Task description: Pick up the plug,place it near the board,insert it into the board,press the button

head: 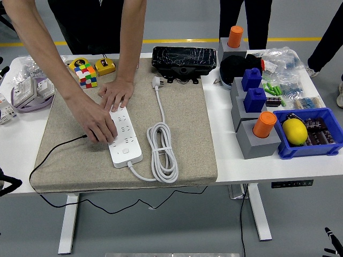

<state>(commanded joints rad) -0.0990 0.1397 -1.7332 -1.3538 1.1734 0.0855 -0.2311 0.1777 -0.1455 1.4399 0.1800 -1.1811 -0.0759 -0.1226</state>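
Black plug is covered by a person's hand at 9 o'clock of the white board, on the mat; likely light, rigid, best pinched by its sides. Robot fingers cannot be told; hands barely in view.

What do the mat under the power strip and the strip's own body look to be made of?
Mat: coarse woven fabric, likely felt or burlap, matte tan with visible speckled weave. Power strip: smooth white moulded plastic, slightly glossy, with crisp socket cutouts; a person's hands rest on it.
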